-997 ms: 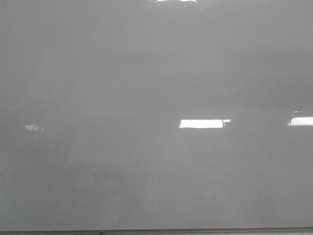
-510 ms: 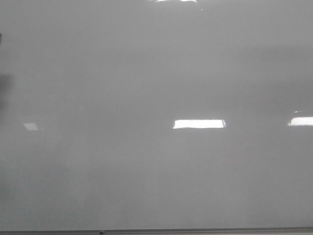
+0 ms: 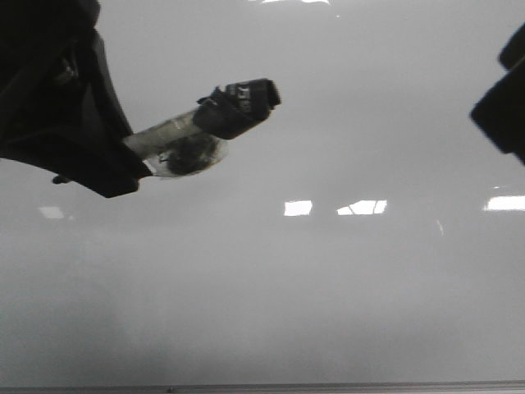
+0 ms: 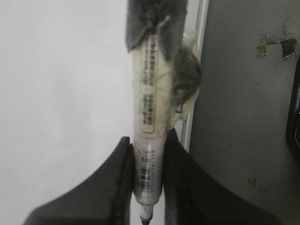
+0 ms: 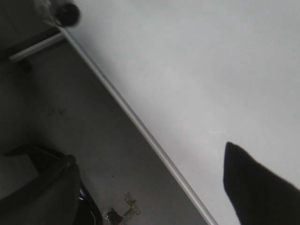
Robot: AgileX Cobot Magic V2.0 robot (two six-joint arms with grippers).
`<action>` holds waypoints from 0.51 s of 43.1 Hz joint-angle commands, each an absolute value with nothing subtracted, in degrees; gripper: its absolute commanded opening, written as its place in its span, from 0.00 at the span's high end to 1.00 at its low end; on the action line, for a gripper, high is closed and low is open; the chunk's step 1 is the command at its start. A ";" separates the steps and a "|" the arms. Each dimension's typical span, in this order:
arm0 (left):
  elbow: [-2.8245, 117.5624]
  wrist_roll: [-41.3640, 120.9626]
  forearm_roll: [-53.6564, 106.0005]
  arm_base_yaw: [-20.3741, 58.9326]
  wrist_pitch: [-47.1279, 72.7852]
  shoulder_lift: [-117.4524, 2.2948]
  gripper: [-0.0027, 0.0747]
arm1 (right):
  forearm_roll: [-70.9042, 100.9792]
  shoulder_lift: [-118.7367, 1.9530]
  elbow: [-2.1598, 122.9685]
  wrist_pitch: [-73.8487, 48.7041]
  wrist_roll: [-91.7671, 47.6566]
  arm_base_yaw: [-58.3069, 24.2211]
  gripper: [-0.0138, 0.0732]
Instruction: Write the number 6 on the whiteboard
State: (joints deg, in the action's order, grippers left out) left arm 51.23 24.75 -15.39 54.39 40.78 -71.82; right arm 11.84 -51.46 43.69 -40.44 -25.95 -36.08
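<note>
The whiteboard (image 3: 328, 287) fills the front view, glossy grey-white with bright light reflections; no number 6 shows on it. My left gripper (image 3: 131, 164) reaches in from the upper left, shut on a marker (image 3: 205, 123) wrapped in clear tape with a black end pointing right. In the left wrist view the marker (image 4: 150, 117) is clamped between the two dark fingers (image 4: 117, 187) of the left gripper (image 4: 147, 145), over the whiteboard (image 4: 61, 93). My right gripper (image 5: 150, 154) is open with nothing in it, straddling the board's edge strip (image 5: 140, 126). Its dark fingers (image 3: 502, 107) show at the right edge.
A thin grey metal strip (image 3: 328, 386) runs along the board's near edge. Beside the board lies a grey surface (image 4: 243, 117) with scraps of tape (image 5: 122, 213). A dark object (image 4: 295, 117) sits at its far side.
The front view held only the bare board before. Now the left gripper with the marker has come in from the upper left, and the right gripper shows at the right edge.
</note>
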 commanded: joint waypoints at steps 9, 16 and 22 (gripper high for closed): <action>53.11 24.66 -16.48 58.61 33.83 -70.18 0.93 | 13.19 -60.60 51.00 -32.74 -28.31 -47.95 0.11; 53.11 24.66 -16.48 58.61 33.02 -70.18 0.93 | 13.19 -64.11 53.35 -30.72 -29.04 -49.58 0.11; 53.11 24.66 -16.48 58.61 32.64 -70.18 0.93 | 13.19 -65.57 54.00 -30.38 -29.06 -49.62 0.17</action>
